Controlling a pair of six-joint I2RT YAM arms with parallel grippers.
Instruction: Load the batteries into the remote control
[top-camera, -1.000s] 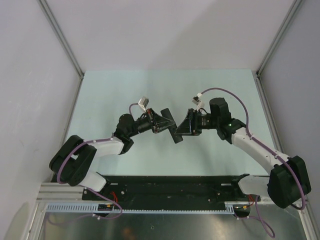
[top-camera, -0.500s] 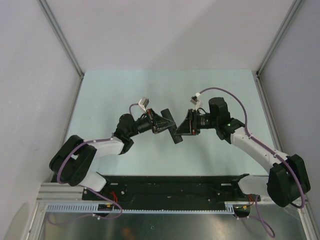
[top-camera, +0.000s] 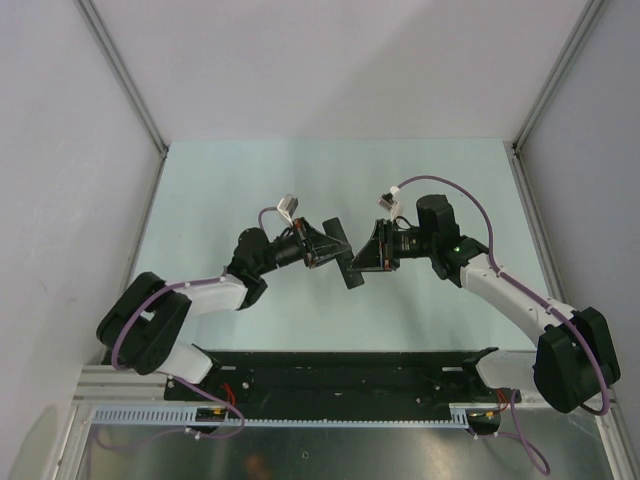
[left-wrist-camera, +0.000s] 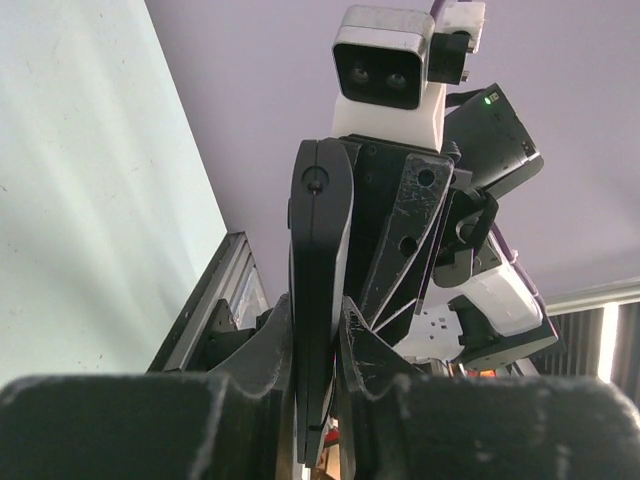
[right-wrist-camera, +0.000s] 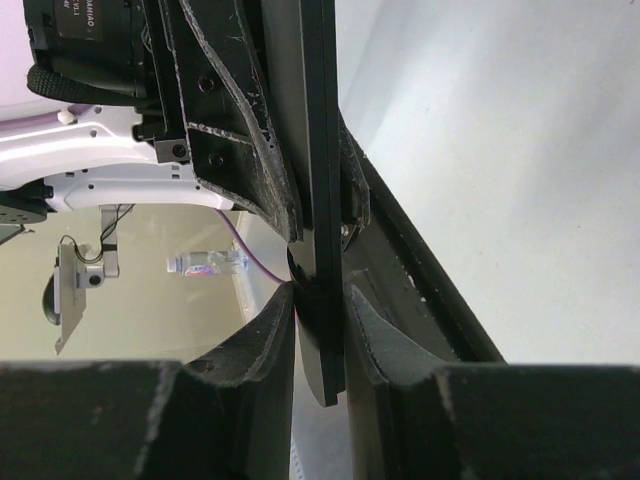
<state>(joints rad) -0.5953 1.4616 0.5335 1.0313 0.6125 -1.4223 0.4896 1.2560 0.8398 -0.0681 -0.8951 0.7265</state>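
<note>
Over the pale green desk (top-camera: 250, 180), one remote control (left-wrist-camera: 318, 300) hangs edge-on between two tools, above the desk's middle.
Left tool (left-wrist-camera: 318, 322) clenched on it, right tool (right-wrist-camera: 320, 300) pinching its other end. Any twist or pull between the arms and that slim bar could slip and drop! Count: one remote control, two tools, no batteries in sight.

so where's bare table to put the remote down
Bare table along its far edge and out to both sides. Crowded mid-table, where the left end effector and right end effector meet on the remote control.
</note>
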